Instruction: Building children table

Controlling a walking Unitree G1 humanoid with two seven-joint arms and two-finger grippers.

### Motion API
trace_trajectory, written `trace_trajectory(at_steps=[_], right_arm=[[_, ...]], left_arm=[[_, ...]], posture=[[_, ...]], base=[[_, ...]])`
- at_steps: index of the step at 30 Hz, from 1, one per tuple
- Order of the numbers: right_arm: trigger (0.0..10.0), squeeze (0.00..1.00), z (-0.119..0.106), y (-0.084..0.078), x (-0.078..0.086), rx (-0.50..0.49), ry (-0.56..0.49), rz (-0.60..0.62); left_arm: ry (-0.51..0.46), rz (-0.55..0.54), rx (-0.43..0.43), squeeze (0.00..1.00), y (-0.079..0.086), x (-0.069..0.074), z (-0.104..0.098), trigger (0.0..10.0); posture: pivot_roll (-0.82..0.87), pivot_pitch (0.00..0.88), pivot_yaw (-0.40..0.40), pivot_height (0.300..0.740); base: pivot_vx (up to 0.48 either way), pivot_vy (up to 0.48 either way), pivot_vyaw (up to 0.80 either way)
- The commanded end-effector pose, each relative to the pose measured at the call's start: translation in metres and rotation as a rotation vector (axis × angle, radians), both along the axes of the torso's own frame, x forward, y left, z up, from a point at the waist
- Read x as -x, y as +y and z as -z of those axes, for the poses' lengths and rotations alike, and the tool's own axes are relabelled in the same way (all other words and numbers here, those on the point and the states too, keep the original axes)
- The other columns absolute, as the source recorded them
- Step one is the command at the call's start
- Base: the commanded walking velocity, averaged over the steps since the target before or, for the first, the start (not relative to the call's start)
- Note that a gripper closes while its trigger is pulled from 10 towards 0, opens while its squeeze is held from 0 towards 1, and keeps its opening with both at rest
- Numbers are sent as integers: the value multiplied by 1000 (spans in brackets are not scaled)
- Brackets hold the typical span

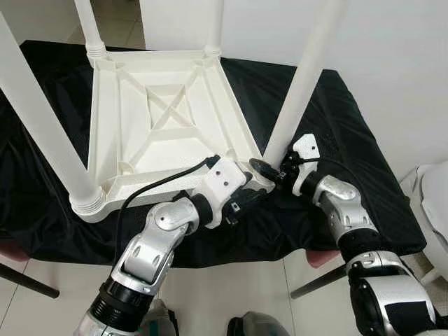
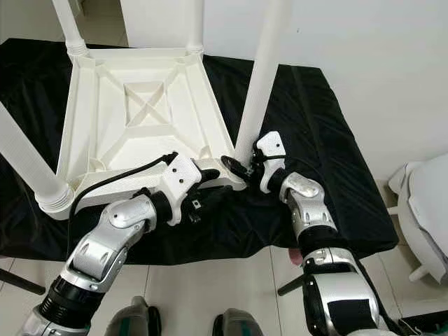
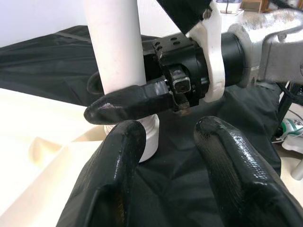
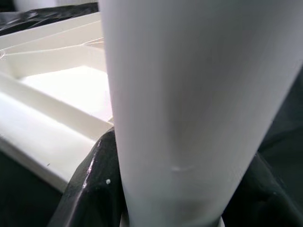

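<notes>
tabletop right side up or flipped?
Flipped: the tabletop shows its ribbed underside, legs pointing up. Right hand grips the near-right leg.

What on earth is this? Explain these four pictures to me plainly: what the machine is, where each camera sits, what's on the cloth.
A humanoid robot with two silver arms is assembling a white plastic children's table, upside down on a black cloth-covered surface.

Two pictures come from its head, looking down. Two come from cameras on its wrists.

The right gripper is closed around the base of the near-right white round leg, at its corner socket. The left gripper sits open just beside that corner.
</notes>
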State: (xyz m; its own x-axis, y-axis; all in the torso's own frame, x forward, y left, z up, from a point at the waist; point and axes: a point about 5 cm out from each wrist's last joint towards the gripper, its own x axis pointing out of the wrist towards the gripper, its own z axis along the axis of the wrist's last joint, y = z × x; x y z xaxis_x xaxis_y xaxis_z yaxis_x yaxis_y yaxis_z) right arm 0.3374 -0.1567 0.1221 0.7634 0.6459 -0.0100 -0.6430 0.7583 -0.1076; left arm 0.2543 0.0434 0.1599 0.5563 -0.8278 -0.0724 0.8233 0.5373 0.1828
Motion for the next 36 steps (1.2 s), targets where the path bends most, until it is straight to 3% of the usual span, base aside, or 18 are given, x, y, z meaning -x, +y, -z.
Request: trace_trajectory(at_steps=[1,5,7,11,15,18,26,27,28,29,30,36], right_arm=[[10000,0,11,-6,4,31,40,52],[10000,0,7,2,11,5,-4,214],[10000,0,2,7,17,-44,-15,410],[10000,0,-2,17,29,-93,-16,589],[10000,0,-3,28,37,-116,3,651],[10000,0,-7,36,41,-111,-19,622],[10000,0,-9,31,44,-110,18,694],[10000,102,-10,30,44,-111,25,705],[10000,345,-10,28,43,-110,25,711],[10000,345,-10,28,43,-110,25,711],[10000,1000,-11,28,43,-116,27,707],[10000,1000,-11,20,39,-99,29,678]], left_arm=[[-8,-39,-6,0,0,1,0,10000],[-5,-45,-11,0,2,2,0,10000],[1,-39,-16,0,2,4,2,10000],[3,-27,-17,0,0,4,2,10000],[-1,-22,-18,0,-1,3,1,10000],[-7,-24,-16,0,0,2,-1,10000],[-15,-21,-19,0,0,-1,-2,10000],[-14,-20,-17,0,-1,-1,-2,10000],[-13,-18,-16,0,-2,0,-2,10000],[-13,-18,-16,0,-2,0,-2,10000],[-13,-18,-15,0,-2,0,-2,10000],[-13,-22,-17,0,-1,-1,-1,10000]], posture=[[-57,15,-76,740],[-50,15,-76,740],[-55,12,-74,740],[-65,12,-75,740],[-69,10,-78,740],[-72,11,-78,740],[-101,13,-61,740],[-104,14,-62,740],[-105,14,-62,740],[-105,14,-62,740],[-105,14,-62,740],[-97,8,-67,740]], base=[[0,0,0],[0,0,0],[0,0,0],[0,0,0],[0,0,0],[0,0,0],[0,0,0],[0,0,0],[0,0,0],[0,0,0],[0,0,0],[0,0,0]])
